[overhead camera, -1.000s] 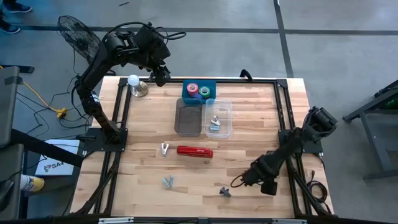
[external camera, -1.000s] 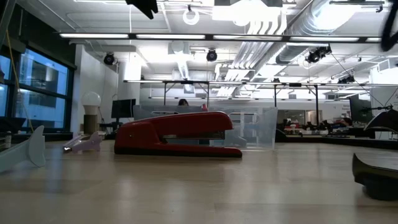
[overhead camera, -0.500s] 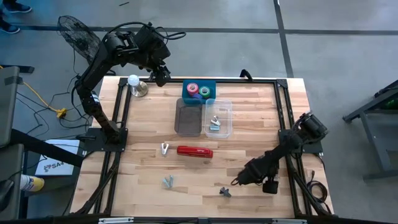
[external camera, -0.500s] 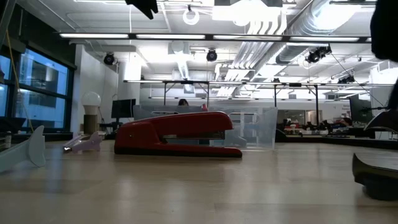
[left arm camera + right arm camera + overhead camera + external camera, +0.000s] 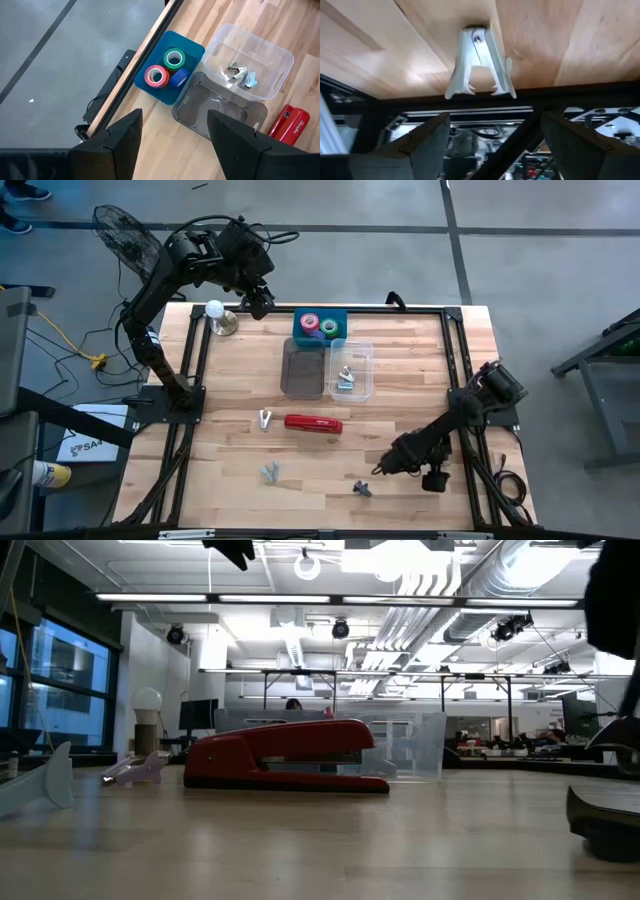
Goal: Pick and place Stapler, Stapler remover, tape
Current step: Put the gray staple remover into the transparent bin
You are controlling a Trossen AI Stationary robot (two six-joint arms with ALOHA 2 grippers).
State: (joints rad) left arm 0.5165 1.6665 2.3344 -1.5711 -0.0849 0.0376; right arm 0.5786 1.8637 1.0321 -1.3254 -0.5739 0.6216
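We see the left hand [image 5: 262,308] raised above the desk's [image 5: 400,370] far left corner, fingers apart and empty. Right of it, tape [image 5: 319,325] rolls sit in a blue bin [image 5: 340,315], with a grey bin [image 5: 301,370] and a clear bin [image 5: 358,358] just in front. The stapler [image 5: 313,423] lies mid-desk. A staple remover [image 5: 363,487] lies near the front edge, with the right hand [image 5: 381,468] just beside it, fingers wide and empty.
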